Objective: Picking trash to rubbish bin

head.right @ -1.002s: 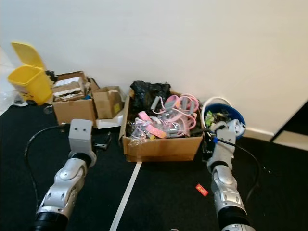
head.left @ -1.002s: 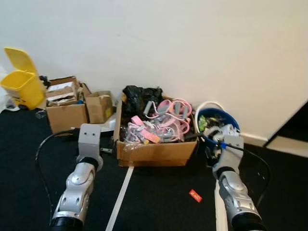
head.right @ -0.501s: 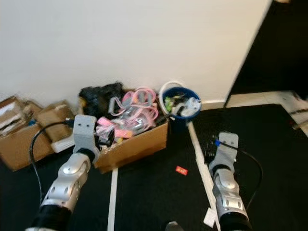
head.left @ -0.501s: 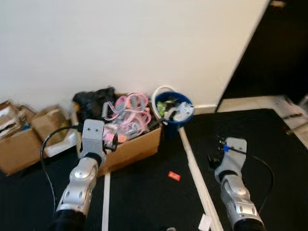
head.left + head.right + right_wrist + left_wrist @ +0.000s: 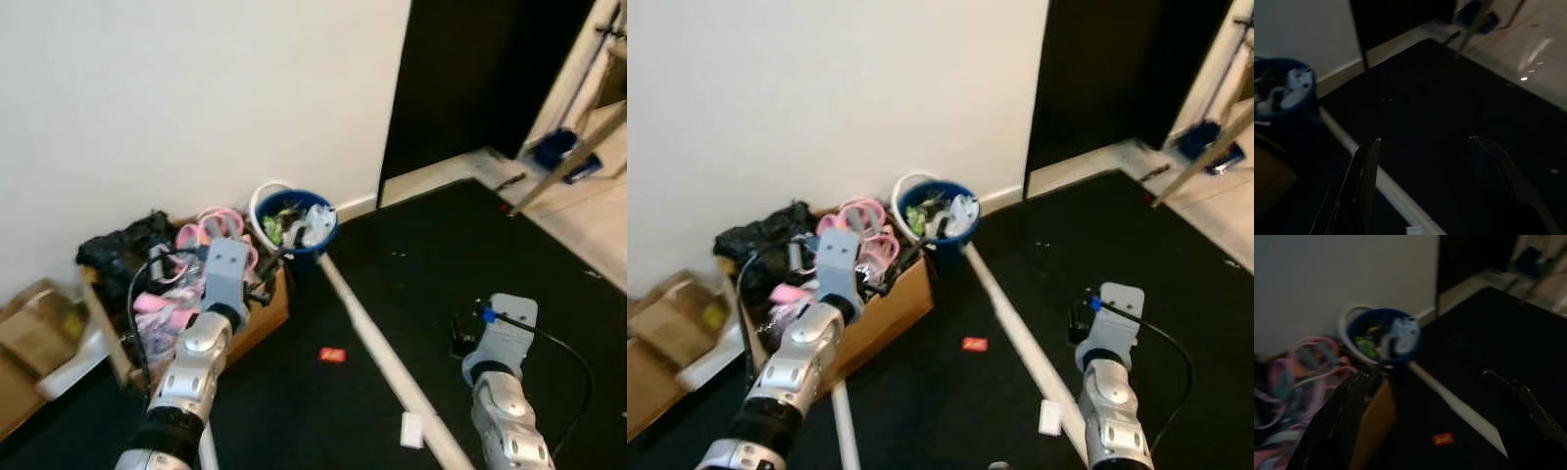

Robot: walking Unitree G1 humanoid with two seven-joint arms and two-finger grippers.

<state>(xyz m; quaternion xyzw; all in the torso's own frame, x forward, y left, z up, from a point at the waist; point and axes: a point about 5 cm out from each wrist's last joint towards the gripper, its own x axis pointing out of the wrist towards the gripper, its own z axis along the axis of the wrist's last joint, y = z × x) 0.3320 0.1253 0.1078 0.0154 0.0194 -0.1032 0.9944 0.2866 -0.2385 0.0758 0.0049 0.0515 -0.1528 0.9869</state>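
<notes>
A blue rubbish bin (image 5: 297, 221) full of scraps stands against the white wall, beside a cardboard box (image 5: 257, 318) of pink items. A small red scrap (image 5: 333, 354) lies on the black carpet in front of the box. A white scrap (image 5: 410, 429) lies nearer me, by the white floor stripe. My left gripper (image 5: 1426, 376) is open and holds nothing; it hovers over the box's corner, facing the bin (image 5: 1383, 335) and the red scrap (image 5: 1443, 438). My right gripper (image 5: 1425, 141) is open and holds nothing, above bare carpet to the right of the stripe.
A white stripe (image 5: 382, 357) runs across the carpet from the bin toward me. A dark doorway (image 5: 470, 78) opens at the right of the wall. Beyond it lie a pale floor and a blue tool (image 5: 555, 149) on a pole. Small cardboard boxes (image 5: 39, 323) sit at far left.
The whole view has swung to the right: the yellow bin has slid out, the left boxes partly, and the doorway and pale floor have come in. Both arms have changed their pose.
</notes>
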